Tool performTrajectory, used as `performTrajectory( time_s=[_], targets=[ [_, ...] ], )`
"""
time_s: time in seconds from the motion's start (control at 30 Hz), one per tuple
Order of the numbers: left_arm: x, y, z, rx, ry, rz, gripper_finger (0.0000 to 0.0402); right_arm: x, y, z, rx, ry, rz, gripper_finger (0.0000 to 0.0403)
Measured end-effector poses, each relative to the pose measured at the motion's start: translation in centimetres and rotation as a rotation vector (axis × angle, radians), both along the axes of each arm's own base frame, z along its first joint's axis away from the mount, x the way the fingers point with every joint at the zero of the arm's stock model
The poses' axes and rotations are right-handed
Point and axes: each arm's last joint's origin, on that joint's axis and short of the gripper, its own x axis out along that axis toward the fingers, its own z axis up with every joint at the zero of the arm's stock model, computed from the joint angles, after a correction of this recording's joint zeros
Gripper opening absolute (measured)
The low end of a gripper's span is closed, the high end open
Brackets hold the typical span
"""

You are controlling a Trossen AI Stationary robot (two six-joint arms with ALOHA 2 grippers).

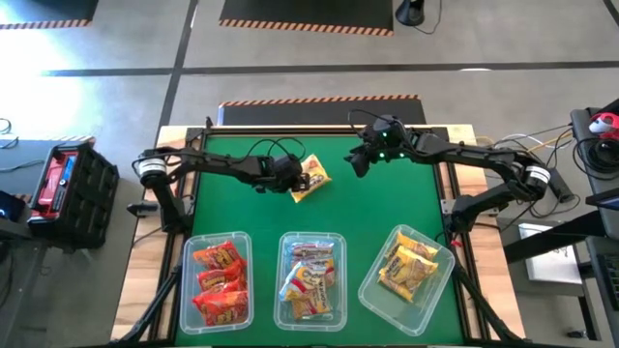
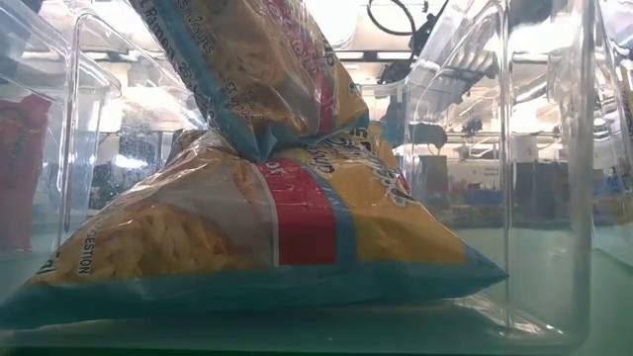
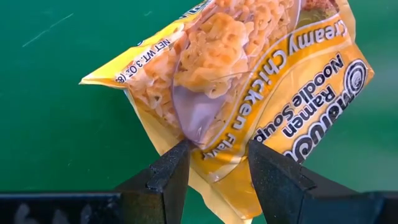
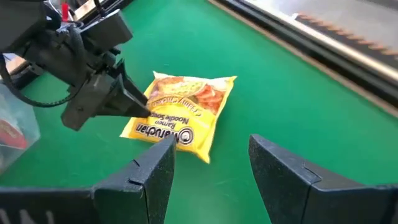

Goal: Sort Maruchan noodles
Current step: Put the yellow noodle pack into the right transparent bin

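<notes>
One yellow Maruchan noodles packet (image 1: pixel 311 179) (image 4: pixel 183 115) is on the green mat near the far middle. My left gripper (image 1: pixel 289 174) (image 3: pixel 217 152) is at its left end, shut on it. My right gripper (image 1: pixel 359 161) (image 4: pixel 211 144) hovers open just to the packet's right, above the mat, with nothing between its fingers. Other noodle packets lie sorted in three clear tubs along the near edge. The low view shows mainly the packets in the middle tub (image 2: pixel 277 227). My left gripper pinches the yellow packet's left end (image 3: pixel 219 163) between its two fingers, the wrapper running back between them. The fingers (image 4: pixel 138 107) come from the table's left, slanting down. The packet's printed face is up and its right part lies on or just over the mat.
Clear tubs stand along the near edge: red-orange packets at the left (image 1: pixel 186 290), yellow-pink ones in the middle (image 1: pixel 282 290), yellow ones at the right (image 1: pixel 437 290). Bare green mat (image 1: pixel 251 213) lies between the tubs and the arms. A wooden rim (image 1: pixel 455 135) frames the table.
</notes>
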Motion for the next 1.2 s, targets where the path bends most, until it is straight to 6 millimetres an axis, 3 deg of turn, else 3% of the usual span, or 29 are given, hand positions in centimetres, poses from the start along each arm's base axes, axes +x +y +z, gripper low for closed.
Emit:
performTrajectory(
  time_s=[0.47, 0.63, 0.93, 1.2],
  targets=[
    [-0.2, 0.0, -1.0, -0.03, 0.063, -0.071, 0.0146, 1.5, -0.7, -4.4, 0.197, 0.086, -0.015, 0.0192],
    [-0.3, -0.1, -1.0, -0.04, 0.073, -0.102, 0.0146, 2.5, -1.3, -5.6, 0.229, 0.053, -0.033, 0.0192],
    [-0.4, -0.1, -1.0, -0.043, 0.083, -0.12, 0.0146, 4.5, -2.2, -9.3, 0.458, -0.028, 0.079, 0.0192],
    [-0.4, -0.1, -1.0, -0.046, 0.081, -0.112, 0.0146, 5.6, -3.6, -9.7, 0.517, -0.065, 0.159, 0.0192]
  ],
)
